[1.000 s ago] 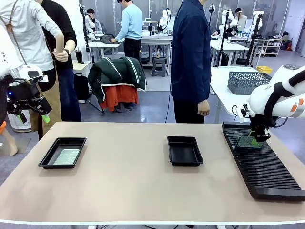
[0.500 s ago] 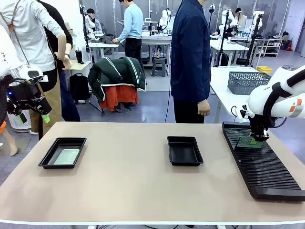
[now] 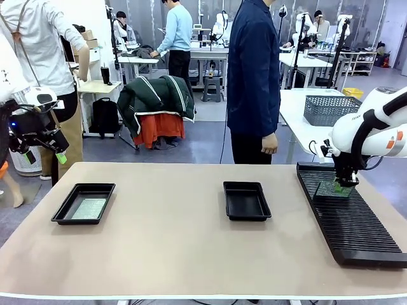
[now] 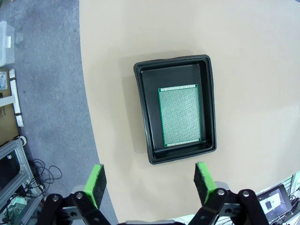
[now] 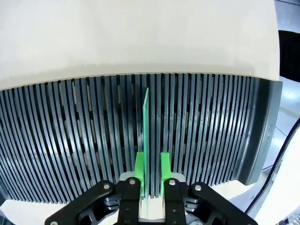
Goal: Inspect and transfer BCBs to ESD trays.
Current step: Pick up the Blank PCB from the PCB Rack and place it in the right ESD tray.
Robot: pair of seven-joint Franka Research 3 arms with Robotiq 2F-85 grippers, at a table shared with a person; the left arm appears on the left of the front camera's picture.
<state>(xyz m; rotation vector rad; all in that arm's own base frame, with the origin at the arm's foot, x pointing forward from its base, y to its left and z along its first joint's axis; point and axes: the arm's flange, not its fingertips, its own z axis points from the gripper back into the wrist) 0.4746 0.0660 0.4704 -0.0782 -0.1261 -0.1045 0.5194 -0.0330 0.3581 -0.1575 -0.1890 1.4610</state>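
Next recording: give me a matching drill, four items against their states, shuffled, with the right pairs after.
Items:
1. left tray
2. middle tray
3. left gripper
4. right gripper

States:
A. closing on the upright board, at the rack
B. holds the flat board
C. open
D. empty

Pairs: 1-B, 2-D, 3-C, 4-A

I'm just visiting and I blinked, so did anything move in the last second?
The right gripper closed further on a BCB in the black rack. The left gripper stayed high, jaws open. The left ESD tray, the BCB in it and the middle ESD tray did not move.
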